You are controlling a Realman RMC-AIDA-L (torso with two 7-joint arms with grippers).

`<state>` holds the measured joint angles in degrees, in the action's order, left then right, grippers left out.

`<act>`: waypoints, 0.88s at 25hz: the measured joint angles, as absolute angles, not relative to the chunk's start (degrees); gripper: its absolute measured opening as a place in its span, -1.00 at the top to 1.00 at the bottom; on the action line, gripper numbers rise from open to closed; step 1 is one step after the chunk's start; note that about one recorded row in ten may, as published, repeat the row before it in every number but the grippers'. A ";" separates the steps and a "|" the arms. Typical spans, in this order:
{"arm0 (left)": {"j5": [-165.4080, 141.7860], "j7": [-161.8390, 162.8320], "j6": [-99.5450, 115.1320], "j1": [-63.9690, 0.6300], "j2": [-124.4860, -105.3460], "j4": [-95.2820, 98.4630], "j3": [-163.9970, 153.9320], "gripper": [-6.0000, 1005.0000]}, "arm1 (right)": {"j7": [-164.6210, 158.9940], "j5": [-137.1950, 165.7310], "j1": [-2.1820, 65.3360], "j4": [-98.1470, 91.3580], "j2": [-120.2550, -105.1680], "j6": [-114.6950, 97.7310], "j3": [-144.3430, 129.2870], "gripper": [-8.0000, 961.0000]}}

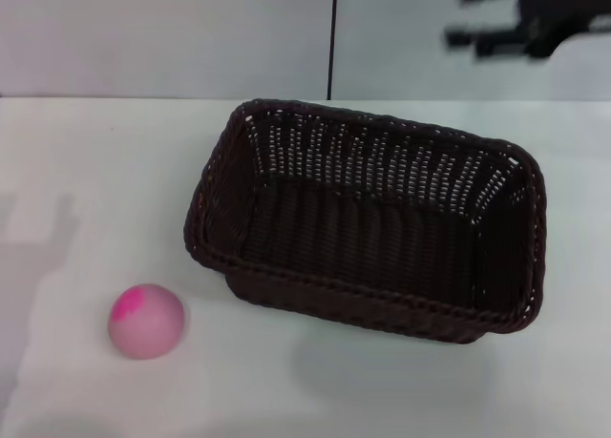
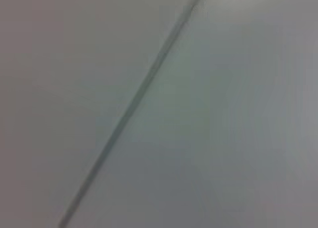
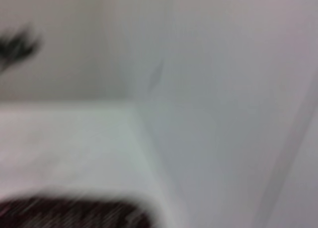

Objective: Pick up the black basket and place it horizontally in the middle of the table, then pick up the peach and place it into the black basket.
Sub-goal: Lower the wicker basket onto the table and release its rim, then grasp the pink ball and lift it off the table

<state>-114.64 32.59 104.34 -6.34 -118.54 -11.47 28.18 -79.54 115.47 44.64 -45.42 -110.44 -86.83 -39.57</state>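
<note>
The black basket (image 1: 368, 223) lies on the white table (image 1: 86, 161) at its middle, long side running left to right, slightly skewed, with nothing inside. The peach (image 1: 145, 321), pale pink with a magenta patch, rests on the table near the front left, apart from the basket. My right gripper (image 1: 462, 15) hovers blurred high above the far right, well off the basket, its two dark fingers spread with nothing between them. A strip of the basket's rim (image 3: 74, 213) shows in the right wrist view. My left gripper is out of view; the left wrist view holds only a plain surface with a seam.
A pale wall with a dark vertical seam (image 1: 332, 37) stands behind the table. A soft shadow (image 1: 38, 238) falls on the table's left part.
</note>
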 joint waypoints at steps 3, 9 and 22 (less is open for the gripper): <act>-114.71 32.83 105.63 -7.17 -118.29 -8.75 24.14 -0.65 | -74.76 105.33 40.54 -43.86 -110.53 -86.29 -31.90 -0.23; -114.78 38.13 107.62 -8.64 -117.95 0.32 17.22 -0.65 | -71.16 82.83 28.42 -38.67 -112.89 -85.70 -28.61 -0.31; -117.43 48.83 104.23 -10.13 -117.20 18.84 -8.44 -0.65 | -64.22 60.41 14.67 -18.92 -117.79 -92.80 -24.57 -0.31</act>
<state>-117.43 48.83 104.23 -10.13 -117.20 18.84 -8.44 -64.22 60.41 14.67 -18.92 -117.79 -92.80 -24.57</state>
